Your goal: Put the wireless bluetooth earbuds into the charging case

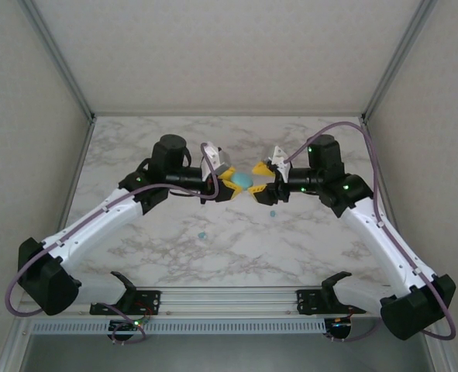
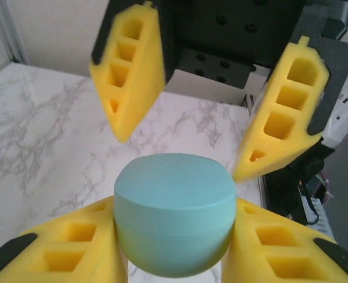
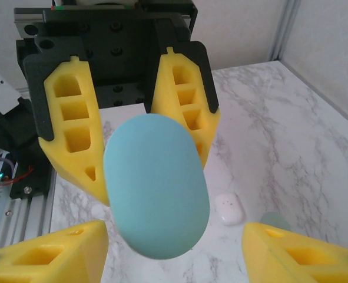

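Left end effector [image 2: 175, 206] clamps the smooth, rounded teal case [image 2: 172, 227]; right end effector [image 3: 175, 230] gapes open.

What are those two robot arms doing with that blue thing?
The left gripper is pinching a closed teal case and holding it up over the table. The right gripper faces it from the other side with its fingers spread wide, not touching the case. Two small earbuds lie on the table below, not yet in a case.
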Robot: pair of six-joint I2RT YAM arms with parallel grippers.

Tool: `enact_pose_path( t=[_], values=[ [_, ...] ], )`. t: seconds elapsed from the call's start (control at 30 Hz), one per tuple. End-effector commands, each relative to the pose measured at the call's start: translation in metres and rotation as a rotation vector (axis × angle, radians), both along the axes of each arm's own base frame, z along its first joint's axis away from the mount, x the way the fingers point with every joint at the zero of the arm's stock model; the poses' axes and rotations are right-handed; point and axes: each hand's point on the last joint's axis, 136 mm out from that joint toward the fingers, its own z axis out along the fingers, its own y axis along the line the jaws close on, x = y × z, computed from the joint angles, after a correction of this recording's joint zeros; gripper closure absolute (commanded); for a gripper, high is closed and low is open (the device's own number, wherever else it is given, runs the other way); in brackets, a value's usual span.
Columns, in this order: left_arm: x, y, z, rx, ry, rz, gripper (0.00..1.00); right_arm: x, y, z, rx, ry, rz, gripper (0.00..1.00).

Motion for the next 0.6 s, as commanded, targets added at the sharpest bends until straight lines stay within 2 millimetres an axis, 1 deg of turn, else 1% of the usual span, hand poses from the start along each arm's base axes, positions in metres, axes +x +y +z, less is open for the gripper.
enact_pose_path(
  t=[0.0, 0.1, 0.17, 0.33, 0.57],
  values=[
    [0.006, 0.004, 0.036, -0.143, -0.055, 0.058, 0.75, 0.003, -0.002, 0.005, 0.039, 0.076, -0.061, 0.37],
    [0.007, 0.006, 0.042, -0.189, -0.06, 0.084, 0.76, 0.008, -0.003, 0.005, 0.042, 0.104, -0.096, 0.38],
    [0.004, 0.007, 0.044, -0.198, -0.059, 0.079, 0.76, 0.009, -0.002, 0.009, 0.056, 0.112, -0.098, 0.38],
    [0.0, 0.007, 0.044, -0.199, -0.057, 0.058, 0.76, 0.015, 0.001, 0.021, 0.085, 0.119, -0.107, 0.38],
    [-0.002, 0.007, 0.04, -0.186, -0.066, 0.05, 0.78, 0.013, 0.008, 0.035, 0.127, 0.135, -0.063, 0.39]
  ],
)
